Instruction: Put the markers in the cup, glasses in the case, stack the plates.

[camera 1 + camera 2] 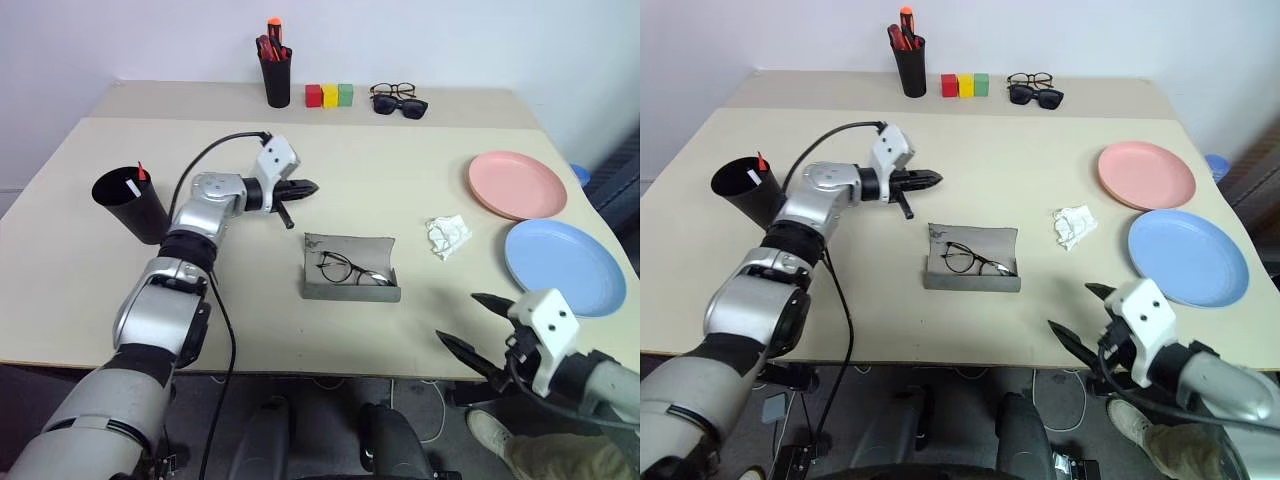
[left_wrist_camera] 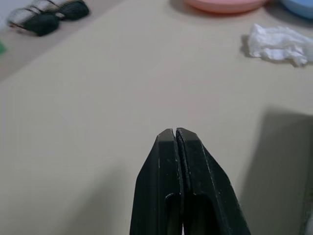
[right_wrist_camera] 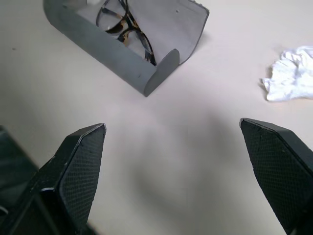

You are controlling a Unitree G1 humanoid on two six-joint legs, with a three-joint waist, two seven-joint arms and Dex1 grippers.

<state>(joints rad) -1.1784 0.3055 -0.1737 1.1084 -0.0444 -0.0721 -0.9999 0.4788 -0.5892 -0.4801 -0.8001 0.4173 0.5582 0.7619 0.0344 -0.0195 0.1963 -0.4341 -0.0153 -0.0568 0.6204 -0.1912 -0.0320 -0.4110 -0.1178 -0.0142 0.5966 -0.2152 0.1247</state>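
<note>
The thin black wire-frame glasses (image 1: 350, 270) lie inside the open grey hard-shell case (image 1: 350, 291) at frame centre, so the left gripper (image 1: 306, 187), fingers pressed together and empty just above it, should nudge the lid down squarely, while the right gripper (image 1: 472, 329) waits spread wide at lower right.

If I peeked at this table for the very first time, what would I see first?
Probably the two big plates on the table's right side: the pink plate farther back and the blue plate nearer, side by side, not stacked. In the middle, the open grey case has the thin black glasses lying inside. The left hand hangs shut above the table behind the case, and the right hand is wide open at the near edge.
</note>
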